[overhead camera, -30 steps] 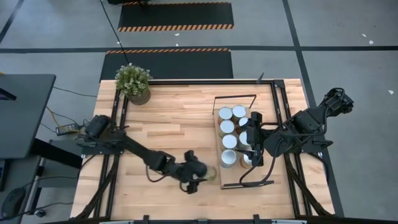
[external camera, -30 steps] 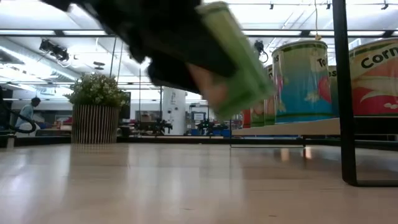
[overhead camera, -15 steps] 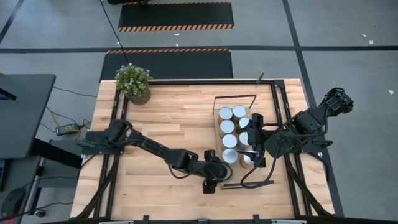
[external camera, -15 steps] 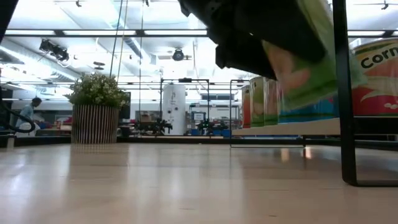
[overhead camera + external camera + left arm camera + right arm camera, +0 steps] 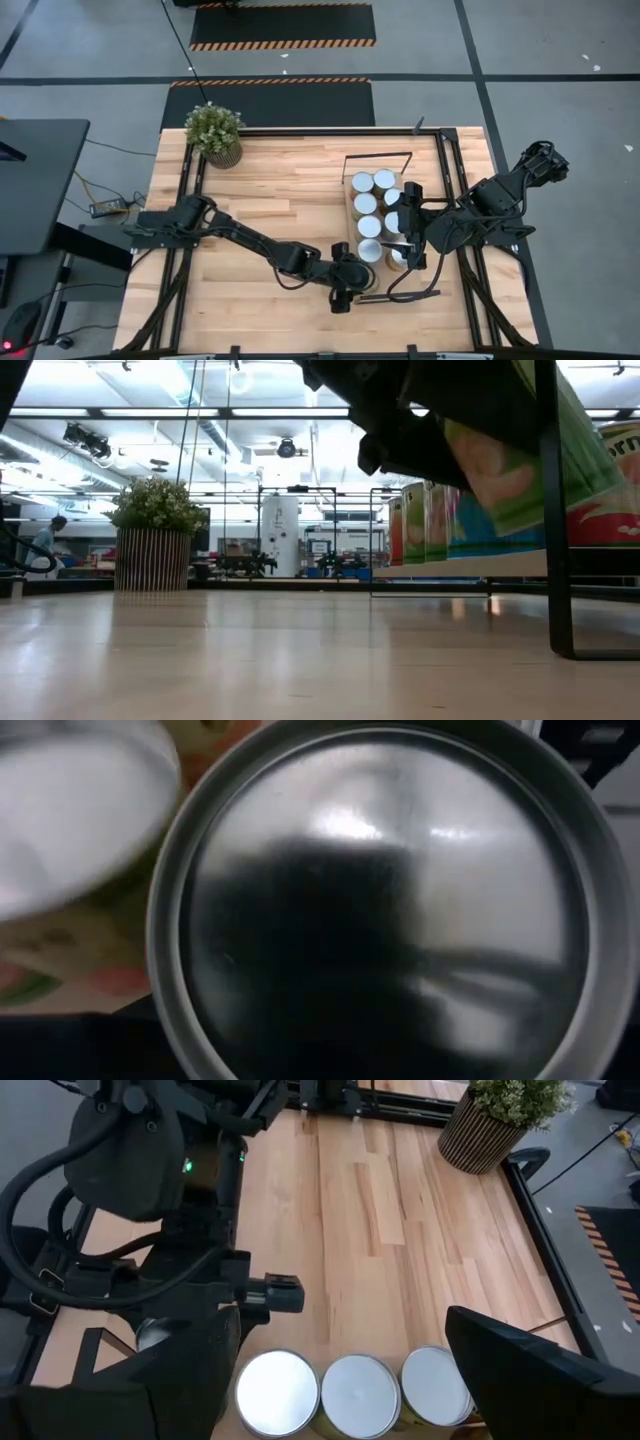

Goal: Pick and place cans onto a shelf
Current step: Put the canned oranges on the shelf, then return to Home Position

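Note:
The shelf [image 5: 349, 214], a light-wood board with a black frame, stands right of the table's middle with several silver-topped cans [image 5: 369, 227] upright on it. My left gripper [image 5: 345, 286] is at the shelf's near end, shut on a green-labelled can [image 5: 520, 470]. That can's round top fills the left wrist view [image 5: 380, 910]. My right gripper [image 5: 402, 230] hovers open over the cans on the shelf. In the right wrist view it [image 5: 365, 1400] stands above three can tops [image 5: 360, 1395] and touches none. My left gripper holds the green-labelled can by its side [image 5: 470, 455], coming at it from above and from the table's left. The dark gripper body hides the place of contact. The can tilts and hangs clear of the tabletop, next to the shelf's near black post [image 5: 548, 510].
A potted plant [image 5: 214, 133] stands at the table's far left corner. The shelf's black frame [image 5: 400, 297] juts out at its near and far ends. Bare wood lies between the plant and the shelf [image 5: 280, 200]. My left arm [image 5: 150, 1160] reaches across the table's near half.
My left gripper has carried the green-labelled can toward the table's right edge, up to the shelf's near end, and has risen a little. The can stays tilted and clear of the table. Most of the move came early, then it slowed.

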Robot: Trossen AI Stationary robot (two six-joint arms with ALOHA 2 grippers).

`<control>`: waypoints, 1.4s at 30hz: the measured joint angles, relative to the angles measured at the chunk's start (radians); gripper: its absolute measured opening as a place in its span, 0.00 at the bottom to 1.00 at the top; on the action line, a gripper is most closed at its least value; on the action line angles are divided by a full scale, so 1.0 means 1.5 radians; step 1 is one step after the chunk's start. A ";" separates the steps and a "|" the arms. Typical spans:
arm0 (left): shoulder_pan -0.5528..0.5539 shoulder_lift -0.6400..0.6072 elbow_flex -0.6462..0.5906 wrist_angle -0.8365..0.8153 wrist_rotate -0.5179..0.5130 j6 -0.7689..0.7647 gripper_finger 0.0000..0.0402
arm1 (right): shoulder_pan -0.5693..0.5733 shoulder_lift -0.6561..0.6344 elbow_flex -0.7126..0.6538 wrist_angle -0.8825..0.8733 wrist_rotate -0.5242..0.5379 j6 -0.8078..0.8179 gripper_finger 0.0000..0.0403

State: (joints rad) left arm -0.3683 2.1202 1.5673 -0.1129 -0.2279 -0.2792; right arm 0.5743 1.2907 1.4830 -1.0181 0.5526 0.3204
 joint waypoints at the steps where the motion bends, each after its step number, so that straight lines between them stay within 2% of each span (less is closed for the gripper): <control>1: 0.000 0.001 0.000 -0.007 0.001 0.002 0.72 | 0.000 0.000 0.000 0.000 0.000 -0.001 0.90; 5: -0.001 0.012 0.000 0.003 0.011 0.007 0.73 | 0.000 0.000 0.000 0.001 0.000 -0.004 0.90; 13: -0.004 0.023 0.000 0.029 0.014 0.027 0.86 | 0.000 0.000 0.000 0.003 0.001 -0.006 0.90; 17: -0.004 0.023 0.000 0.030 0.014 0.037 0.88 | 0.000 0.000 0.000 0.004 0.001 -0.006 0.90; 24: -0.015 0.022 0.000 0.008 -0.024 0.062 0.89 | 0.000 0.000 0.000 0.005 0.000 -0.006 0.90; 32: -0.036 -0.019 0.000 -0.080 -0.094 0.051 0.89 | 0.000 0.000 0.000 -0.004 -0.003 -0.012 0.90; 35: -0.049 -0.048 -0.001 -0.126 -0.120 0.054 0.86 | 0.000 -0.001 -0.008 0.005 -0.003 -0.012 0.90; 42: -0.069 -0.087 -0.049 -0.124 -0.163 0.073 0.77 | 0.002 -0.023 -0.091 0.086 0.004 -0.019 0.90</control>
State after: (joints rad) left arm -0.4716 1.9899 1.4940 -0.2992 -0.4728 -0.1705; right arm 0.5774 1.2564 1.3466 -0.8889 0.5587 0.2925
